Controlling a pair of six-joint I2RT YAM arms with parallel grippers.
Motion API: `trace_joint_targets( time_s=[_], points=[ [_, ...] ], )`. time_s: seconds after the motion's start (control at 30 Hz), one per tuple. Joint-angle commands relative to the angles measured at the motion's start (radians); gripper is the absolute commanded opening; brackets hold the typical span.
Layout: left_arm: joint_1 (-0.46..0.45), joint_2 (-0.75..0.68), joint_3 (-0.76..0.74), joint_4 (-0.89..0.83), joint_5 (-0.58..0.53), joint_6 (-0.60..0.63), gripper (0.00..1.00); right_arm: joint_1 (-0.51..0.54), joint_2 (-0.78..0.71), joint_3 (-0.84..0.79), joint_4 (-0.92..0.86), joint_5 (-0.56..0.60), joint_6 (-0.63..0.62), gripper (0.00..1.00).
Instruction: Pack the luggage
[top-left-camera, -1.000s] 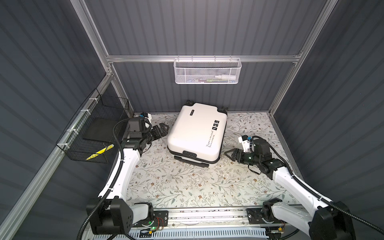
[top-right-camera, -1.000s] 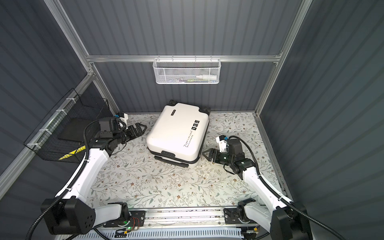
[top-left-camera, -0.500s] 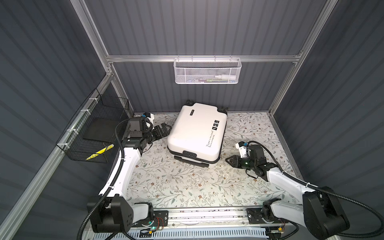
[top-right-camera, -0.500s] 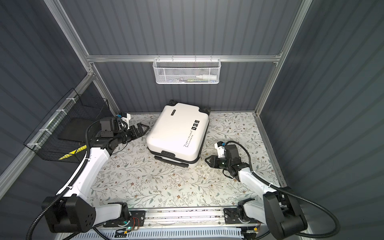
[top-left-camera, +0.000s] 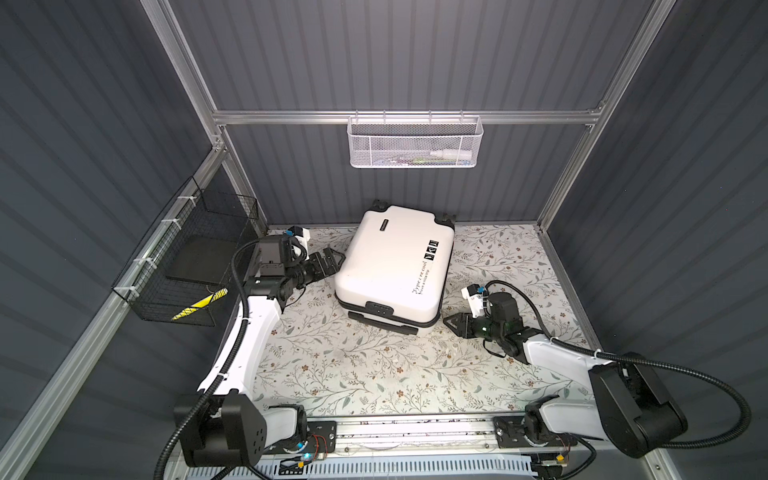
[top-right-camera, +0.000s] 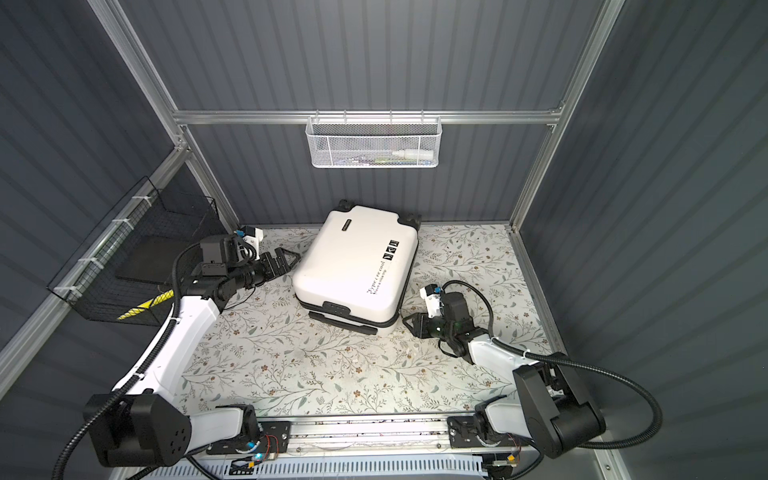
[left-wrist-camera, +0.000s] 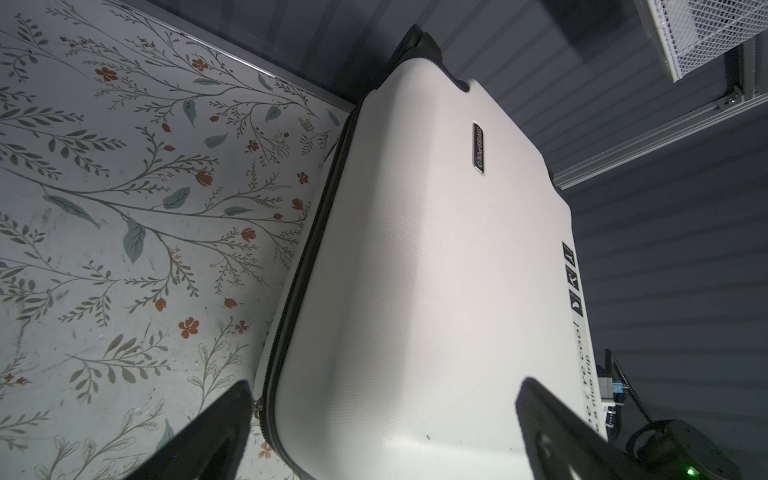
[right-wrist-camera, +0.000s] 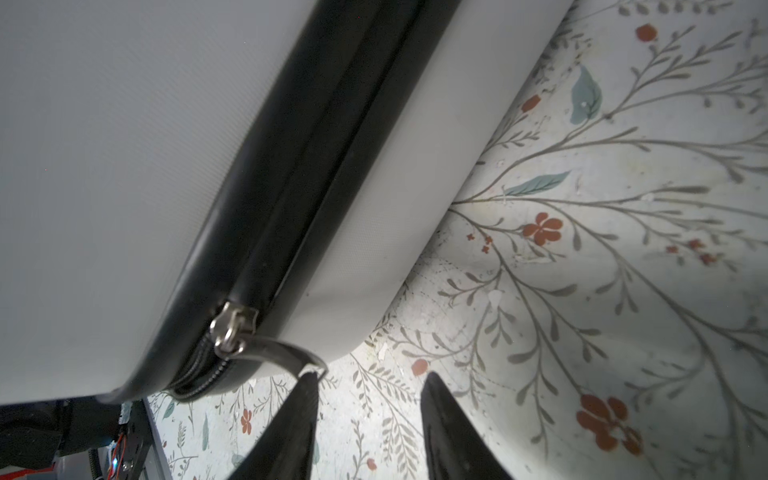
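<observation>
The luggage (top-left-camera: 395, 266) lies flat and shut on the floral table (top-left-camera: 353, 365), toward 12 o'clock from the table's centre. Its black wheels (top-left-camera: 379, 204) are against the back wall and its black handle (top-left-camera: 382, 322) points to 6 o'clock. It is a small white hard-shell suitcase with a finely textured top, black lettering (top-left-camera: 422, 278) with icons along its 3 o'clock edge, and a black zipper band around the seam. In the right wrist view the metal zipper slider (right-wrist-camera: 230, 328) sits at a rounded corner with its pull tab (right-wrist-camera: 282, 353) sticking outward. Whether the seam past it is parted cannot be told. Packing looks barely begun: the case has yet to be opened and nothing has visibly gone in. The right gripper (right-wrist-camera: 370, 378) is at the case's 5 o'clock corner, partly spread and holding nothing, with one fingertip just at the end of the pull tab. The left gripper (top-left-camera: 332, 259) is at the 9 o'clock side, fully spread and empty, just beside the shell. Items remain in the white mesh wall basket (top-left-camera: 415, 145) at 12 o'clock and the black wire basket (top-left-camera: 187, 266) at 9 o'clock.
</observation>
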Motion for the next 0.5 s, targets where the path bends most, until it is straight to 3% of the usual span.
trace_joint_targets(
  time_s=[0.0,0.47],
  points=[
    [0.002,-0.025,-0.012,0.005,0.023,-0.014,1.00,0.029,0.015,-0.009,0.053,0.052,-0.021,0.45],
    [0.002,-0.036,-0.028,0.011,0.027,-0.023,1.00,0.051,-0.003,-0.005,0.031,0.093,-0.032,0.46]
  ],
)
